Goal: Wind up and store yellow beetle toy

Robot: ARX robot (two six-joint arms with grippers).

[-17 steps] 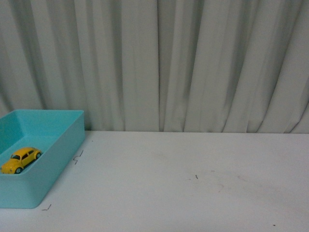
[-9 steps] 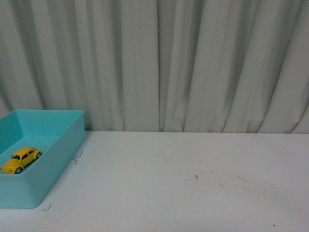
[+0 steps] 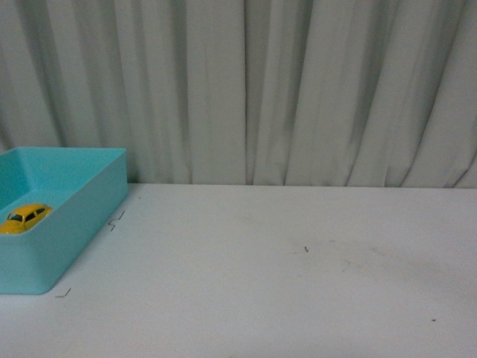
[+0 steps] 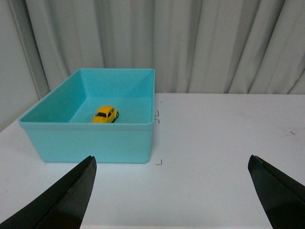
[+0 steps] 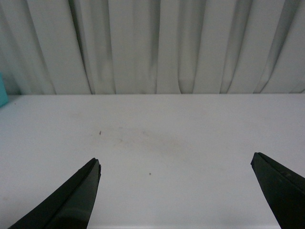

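Note:
The yellow beetle toy rests on its wheels inside the teal bin at the table's left. In the left wrist view the yellow beetle toy sits on the floor of the teal bin, well beyond my left gripper. That gripper is open with only bare table between its black fingertips. My right gripper is open too, over the plain white tabletop, holding nothing. Neither arm shows in the front view.
A white table with small black corner marks beside the bin stretches to the right. Grey pleated curtains hang behind the table's far edge. A sliver of teal shows at the right wrist view's edge.
The front view has shifted: the bin, the toy and the table's far edge now sit higher and slightly further left in the picture. The toy stays in the bin.

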